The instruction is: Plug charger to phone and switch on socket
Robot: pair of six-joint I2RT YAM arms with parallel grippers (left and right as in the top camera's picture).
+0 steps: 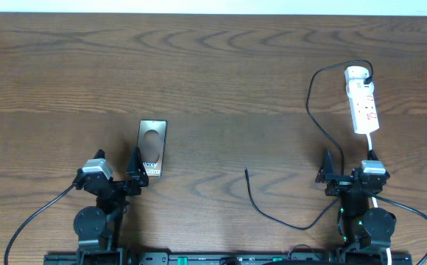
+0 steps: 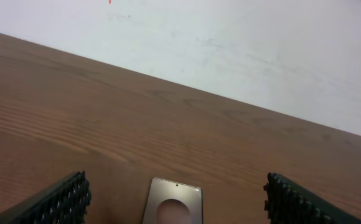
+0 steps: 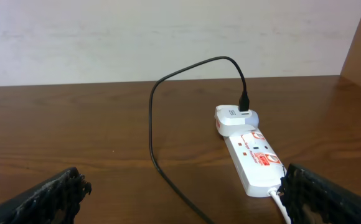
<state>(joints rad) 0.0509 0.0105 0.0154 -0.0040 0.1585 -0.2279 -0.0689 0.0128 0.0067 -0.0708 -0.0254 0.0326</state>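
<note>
Left wrist: left fingers (image 2: 62, 202) wide, empty, phone (image 2: 173, 202) just ahead; right wrist: right fingers (image 3: 50, 196) wide, empty, facing power strip (image 3: 255, 163).

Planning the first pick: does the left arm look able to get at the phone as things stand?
Probably yes: the phone lies flat close in front of the open left gripper, and nothing stands between them.

Both arms are seen folded low at the near edge of the table (image 1: 213, 73); the left gripper (image 1: 116, 163) and right gripper (image 1: 351, 162) are spread wide, empty.

Wood-grain table (image 1: 221, 66), glossy white socket (image 1: 364, 107)
</note>
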